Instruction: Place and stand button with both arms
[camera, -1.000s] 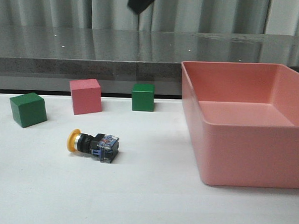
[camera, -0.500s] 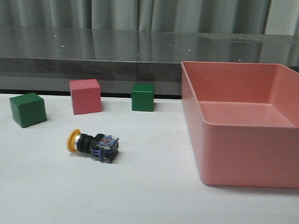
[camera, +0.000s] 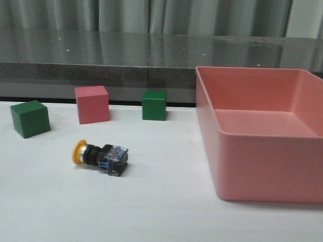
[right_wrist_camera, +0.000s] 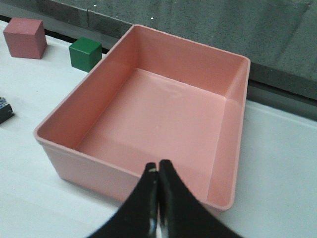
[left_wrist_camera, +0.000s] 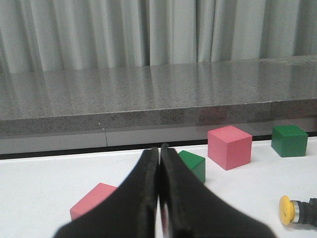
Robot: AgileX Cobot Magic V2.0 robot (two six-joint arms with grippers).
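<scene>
2 grippers show in your wrist views, and both have their fingers pressed together with nothing between them. Your left gripper (left_wrist_camera: pixel 159 198) hangs above the white table (camera: pixel 157 217), touching nothing, and your right gripper (right_wrist_camera: pixel 158 198) hangs just over the near rim of the pink bin (right_wrist_camera: pixel 148 124), also touching nothing. Neither arm appears in your front view.

Nearest to you on the table, the button (camera: pixel 100 155) lies on its side, yellow-orange cap pointing left and blue-and-clear base pointing right. It is not standing. It sits well apart from the bin (camera: pixel 268 136), which fills the right side of the table. In your left wrist view only the cap end of the button (left_wrist_camera: pixel 297 212) shows at the picture's edge.

Farther back you have 3 cubes in a loose row: a green cube (camera: pixel 30 118) on the left, a pink cube (camera: pixel 92 104) beside it, and a second green cube (camera: pixel 154 105) toward the middle. Your left wrist view also shows another pink block (left_wrist_camera: pixel 91 200) close to the fingers.

Compared with the earliest picture, the dark arm part at the top of your front view is gone; the button, cubes and bin have not moved.
</scene>
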